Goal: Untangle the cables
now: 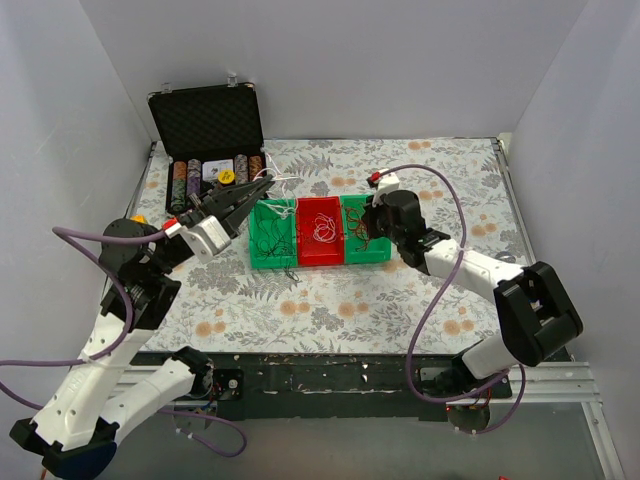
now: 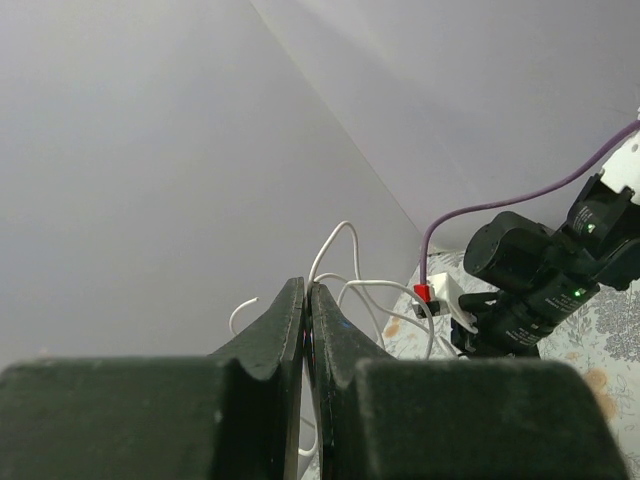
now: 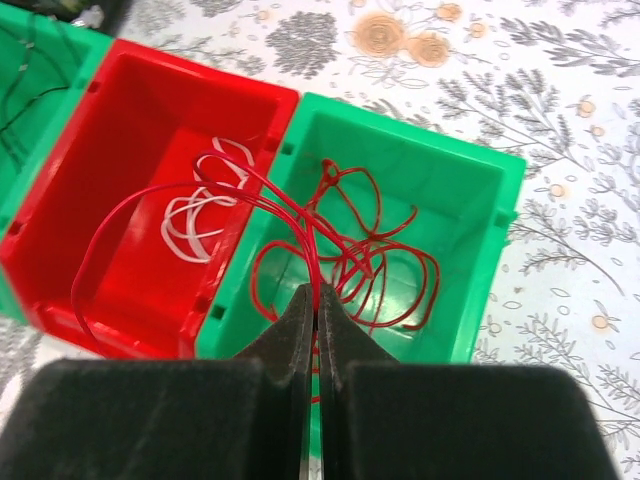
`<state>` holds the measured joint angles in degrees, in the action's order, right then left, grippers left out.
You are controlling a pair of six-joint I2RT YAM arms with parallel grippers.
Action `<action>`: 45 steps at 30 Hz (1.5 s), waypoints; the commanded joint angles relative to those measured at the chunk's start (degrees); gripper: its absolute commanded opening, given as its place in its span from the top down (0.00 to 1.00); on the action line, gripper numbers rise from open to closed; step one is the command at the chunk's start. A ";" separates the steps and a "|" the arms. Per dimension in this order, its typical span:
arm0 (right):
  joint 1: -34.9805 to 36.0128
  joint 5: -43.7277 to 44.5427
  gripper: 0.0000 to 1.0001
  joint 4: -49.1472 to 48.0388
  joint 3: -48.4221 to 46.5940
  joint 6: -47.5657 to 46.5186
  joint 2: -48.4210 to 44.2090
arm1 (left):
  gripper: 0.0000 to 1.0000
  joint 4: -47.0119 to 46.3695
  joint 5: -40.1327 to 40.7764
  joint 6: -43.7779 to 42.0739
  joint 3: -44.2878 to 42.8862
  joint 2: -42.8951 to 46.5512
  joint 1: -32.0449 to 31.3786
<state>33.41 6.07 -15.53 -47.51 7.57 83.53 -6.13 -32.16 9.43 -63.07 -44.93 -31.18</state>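
Three small bins stand in a row mid-table. The left green bin (image 1: 258, 262) holds black cables (image 1: 268, 240). White cables (image 3: 195, 215) lie in the red bin (image 3: 60, 250). The right green bin (image 3: 470, 200) holds red cables (image 3: 385, 265). My left gripper (image 1: 269, 184) hovers above the left bin's far corner, shut on a white cable (image 2: 345, 245) that loops out past its tips (image 2: 307, 292). Over the right green bin, my right gripper (image 3: 316, 296) is shut on a red cable (image 3: 300, 215) that arcs over the red bin's wall.
An open black case (image 1: 207, 125) of poker chips stands at the back left, just beyond my left gripper. White walls close in the floral tablecloth (image 1: 330, 300) on three sides. Purple hoses (image 1: 440, 290) trail along both arms.
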 commanded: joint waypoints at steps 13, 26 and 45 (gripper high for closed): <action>-2.03 11.60 0.99 7.35 -9.97 -3.27 7.00 | 1.00 -0.20 -0.53 0.94 -1.35 0.46 0.51; -0.10 15.47 0.64 12.80 -12.17 2.35 8.94 | 1.00 -0.20 -0.71 1.20 -2.15 -0.42 0.51; 2.19 -12.34 0.30 -0.78 -4.73 3.68 -13.79 | 1.00 0.77 -0.97 0.42 -0.74 -0.25 0.51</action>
<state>34.83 9.37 -3.11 -58.33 11.73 80.60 -6.07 -33.23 10.28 -63.37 -45.69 -30.85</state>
